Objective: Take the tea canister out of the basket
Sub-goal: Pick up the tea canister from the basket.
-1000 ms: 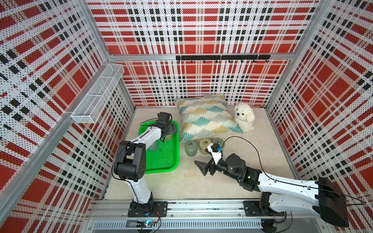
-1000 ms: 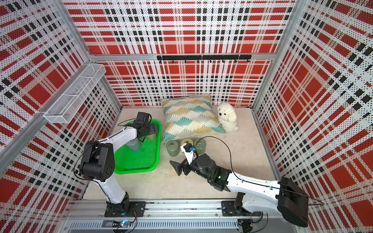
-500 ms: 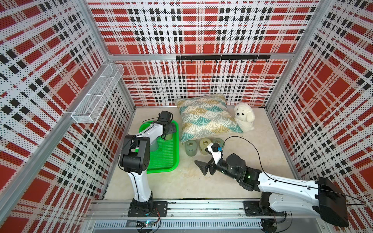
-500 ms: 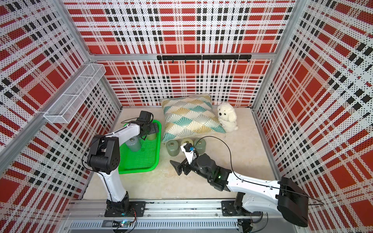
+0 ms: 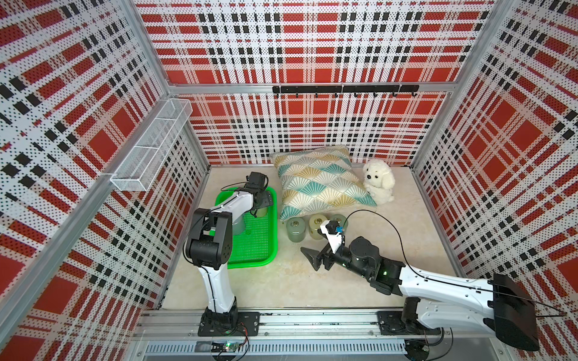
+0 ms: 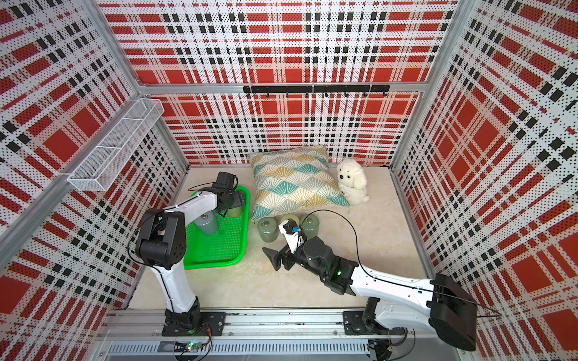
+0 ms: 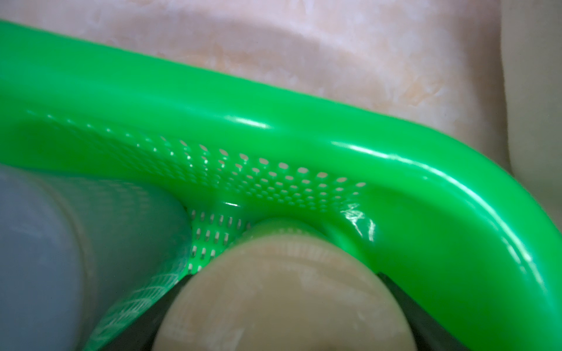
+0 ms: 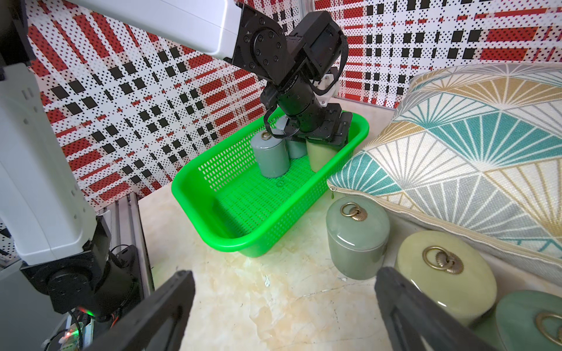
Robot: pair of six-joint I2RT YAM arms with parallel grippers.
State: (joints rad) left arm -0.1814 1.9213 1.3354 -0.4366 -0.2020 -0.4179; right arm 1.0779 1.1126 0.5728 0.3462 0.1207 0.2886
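The left hand (image 8: 322,138) is hanging in the basket (image 8: 231,243) at the left edge of the surface (image 8: 258,307), jaws standing wide on either side of the cream tea canister (image 8: 320,156) in the basket's far corner by the pillow (image 8: 456,136). Whether they are pressing it I cannot tell. This seems the grasping step: next comes closing firmly, then lifting straight up clear of the rim and the neighbouring grey canister (image 8: 272,158). The right hand (image 8: 284,279) is hovering wide, empty.

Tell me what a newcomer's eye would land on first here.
The red plaid walls all around the booth hit first. Next, the bright green basket at the left of the table, where the left gripper straddles a cream canister. Then the fan-patterned pillow and white plush dog at the back.
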